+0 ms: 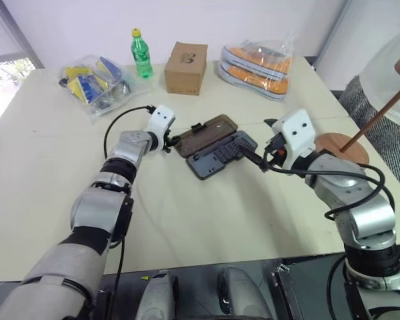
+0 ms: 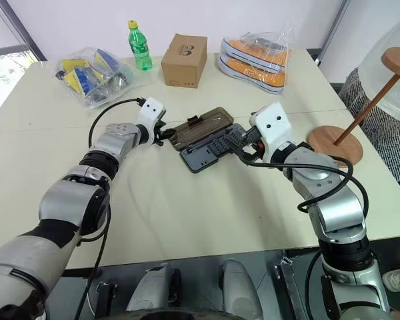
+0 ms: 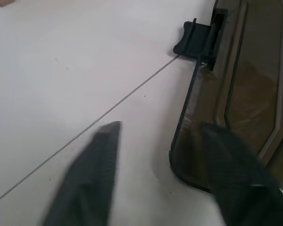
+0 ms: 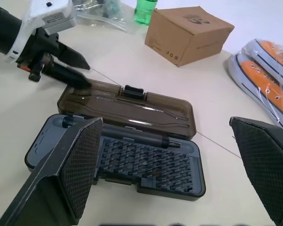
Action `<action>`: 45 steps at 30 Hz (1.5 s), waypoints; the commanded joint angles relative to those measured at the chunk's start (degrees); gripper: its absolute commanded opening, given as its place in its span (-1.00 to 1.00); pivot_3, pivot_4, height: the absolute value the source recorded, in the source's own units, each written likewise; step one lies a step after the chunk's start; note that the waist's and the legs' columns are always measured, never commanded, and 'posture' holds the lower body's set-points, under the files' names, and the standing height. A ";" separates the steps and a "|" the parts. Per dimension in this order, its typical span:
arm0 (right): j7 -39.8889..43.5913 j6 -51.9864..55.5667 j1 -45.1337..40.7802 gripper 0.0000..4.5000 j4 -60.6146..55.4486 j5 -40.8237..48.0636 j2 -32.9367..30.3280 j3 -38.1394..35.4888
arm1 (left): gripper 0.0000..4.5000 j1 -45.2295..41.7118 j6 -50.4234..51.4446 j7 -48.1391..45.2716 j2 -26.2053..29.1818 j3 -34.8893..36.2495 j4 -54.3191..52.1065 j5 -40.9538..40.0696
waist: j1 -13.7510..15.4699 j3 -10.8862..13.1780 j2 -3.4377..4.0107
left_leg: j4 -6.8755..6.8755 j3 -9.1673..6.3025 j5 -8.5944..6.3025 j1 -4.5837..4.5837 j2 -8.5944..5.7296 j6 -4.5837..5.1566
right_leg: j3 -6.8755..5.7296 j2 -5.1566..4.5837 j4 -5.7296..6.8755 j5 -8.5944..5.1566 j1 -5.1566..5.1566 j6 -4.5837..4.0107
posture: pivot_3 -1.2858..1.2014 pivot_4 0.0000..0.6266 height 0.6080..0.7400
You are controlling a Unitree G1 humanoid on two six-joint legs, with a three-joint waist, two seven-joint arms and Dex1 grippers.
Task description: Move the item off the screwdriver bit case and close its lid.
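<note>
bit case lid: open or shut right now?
Open. The lid lies flat on the table beside the bit tray, rows of bits exposed. The wooden stand is already off the case.

Across my pale cream worktop [image 1: 207, 220], along its far edge, I see a green plastic bottle with a yellow cap [image 1: 141, 53], a brown cardboard box [image 1: 186, 67] beside it, a clear bag of blue and yellow packets [image 1: 97, 83] and orange-soled shoes wrapped in clear plastic [image 1: 257, 68]. An object covered in patterned fabric [image 1: 385, 127] stands at my right.
</note>
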 commanded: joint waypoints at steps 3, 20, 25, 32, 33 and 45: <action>-0.39 0.04 -0.86 1.00 -2.97 -0.41 -0.99 -1.53 | -0.98 -0.35 0.38 0.78 1.60 -0.11 2.00 1.60 | 0.17 -0.04 0.03 | 0.00 0.00 0.00 0.07 0.00 0.00 | 0.00 0.00 0.05 0.00 0.05 0.00 | 0.03 -0.52 1.00; -0.29 0.84 -1.06 1.00 -2.77 -0.53 -1.99 -2.29 | -0.98 4.04 -26.31 -32.36 11.70 -10.61 -1.07 8.73 | 0.44 -0.04 0.02 | -0.01 0.05 0.00 0.07 -0.01 0.00 | 0.00 -0.04 -0.03 -0.01 0.10 -0.01 | 0.03 -0.52 1.00; -0.11 0.49 -0.89 1.00 -2.46 -0.29 -2.38 -2.53 | -0.98 4.13 -32.53 -35.81 14.63 -11.95 -0.41 10.16 | 0.35 -0.03 -0.01 | -0.01 0.03 0.00 0.03 0.01 0.00 | -0.01 -0.01 -0.02 -0.01 0.06 -0.02 | 0.03 -0.52 1.00; -0.51 0.41 -1.08 1.00 -2.43 -0.33 -1.87 -1.75 | -0.98 1.25 -24.75 -28.97 11.92 -5.79 2.11 5.47 | 0.40 -0.02 -0.02 | 0.00 0.02 0.00 0.02 0.01 0.01 | -0.01 -0.03 -0.01 0.00 0.06 0.00 | 0.03 -0.52 1.00; -0.49 0.39 -1.08 1.00 -2.41 -0.34 -1.88 -1.71 | -0.98 0.80 -22.67 -29.77 11.37 -4.02 2.08 3.60 | 0.41 -0.02 -0.02 | 0.00 0.01 0.00 0.00 0.01 0.01 | -0.02 -0.02 -0.02 0.00 0.06 0.00 | 0.03 -0.52 1.00; -0.60 -0.38 -2.28 1.00 -1.04 -0.77 -1.16 -0.60 | -0.58 -0.28 -6.19 -26.16 8.62 5.87 -0.68 -5.30 | 0.24 -0.01 -0.03 | 0.01 -0.03 0.00 -0.01 0.01 0.01 | -0.03 -0.01 0.00 0.00 0.04 0.00 | 0.03 -0.52 1.00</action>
